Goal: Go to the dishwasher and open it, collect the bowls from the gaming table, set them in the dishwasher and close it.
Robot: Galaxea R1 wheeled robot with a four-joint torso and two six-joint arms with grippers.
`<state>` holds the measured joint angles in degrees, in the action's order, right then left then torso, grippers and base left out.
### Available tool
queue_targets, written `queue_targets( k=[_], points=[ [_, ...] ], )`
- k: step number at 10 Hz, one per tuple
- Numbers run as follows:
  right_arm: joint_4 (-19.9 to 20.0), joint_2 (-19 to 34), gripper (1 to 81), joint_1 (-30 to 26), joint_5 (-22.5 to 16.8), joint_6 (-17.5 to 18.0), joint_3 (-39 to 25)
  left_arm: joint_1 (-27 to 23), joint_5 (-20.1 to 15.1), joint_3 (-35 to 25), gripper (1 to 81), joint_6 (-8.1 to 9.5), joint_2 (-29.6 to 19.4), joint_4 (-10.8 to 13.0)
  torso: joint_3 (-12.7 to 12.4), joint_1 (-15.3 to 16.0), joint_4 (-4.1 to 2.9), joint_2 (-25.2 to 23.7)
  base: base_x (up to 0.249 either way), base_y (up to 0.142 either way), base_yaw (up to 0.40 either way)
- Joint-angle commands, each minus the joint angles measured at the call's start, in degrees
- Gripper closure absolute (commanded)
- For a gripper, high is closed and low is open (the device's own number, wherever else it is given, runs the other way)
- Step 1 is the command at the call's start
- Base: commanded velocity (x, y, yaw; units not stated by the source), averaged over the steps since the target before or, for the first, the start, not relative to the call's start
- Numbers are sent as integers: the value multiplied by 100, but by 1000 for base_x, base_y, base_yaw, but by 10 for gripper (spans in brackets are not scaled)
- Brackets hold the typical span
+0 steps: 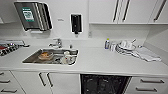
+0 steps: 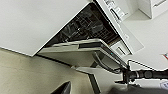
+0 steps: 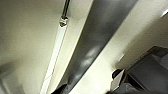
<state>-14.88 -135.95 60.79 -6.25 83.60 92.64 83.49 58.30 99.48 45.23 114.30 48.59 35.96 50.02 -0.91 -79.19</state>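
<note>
— Steel front or open cavity: where is the dishwasher (image 1: 103, 84)?

— Bottom centre of my head view, open and dark under the white counter (image 1: 100, 63); its door (image 2: 75, 48) hangs lowered in my left wrist view.

— Claw state?

— I cannot tell for either claw, nor any hold.

— Counts?

— One sink (image 1: 51, 56), one tap (image 1: 58, 43), one plate stack (image 1: 125, 48).
</note>
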Motion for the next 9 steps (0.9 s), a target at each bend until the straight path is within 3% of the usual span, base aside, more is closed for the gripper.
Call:
queue_targets(
  k=[1,3,5,6,7,8,9],
  points=[
    [-137,40,10,-283,-175,-11,33,-250,42,45,10,4,-276,133,0,0,0,0,-74,0,0],
    [-234,-102,10,-89,-60,-19,297,-233,42,195,10,4,-162,124,2,2,0,0,-74,0,0],
    [-383,-111,10,-18,-43,-37,316,-215,42,414,10,161,-30,177,2,2,0,0,-71,0,0],
    [-549,-111,10,8,-8,-55,307,-215,42,581,10,310,58,290,2,2,0,0,0,0,0],
    [-918,-154,10,78,54,-63,324,-206,-11,913,10,626,216,413,2,2,0,0,0,0,0],
    [-1348,-242,10,183,54,-72,446,-83,-20,1518,10,916,513,519,2,0,0,-2,0,0,0],
    [-1770,-391,10,341,63,-63,753,83,33,2361,10,1075,926,537,2,0,0,0,0,0,0]
  ],
)
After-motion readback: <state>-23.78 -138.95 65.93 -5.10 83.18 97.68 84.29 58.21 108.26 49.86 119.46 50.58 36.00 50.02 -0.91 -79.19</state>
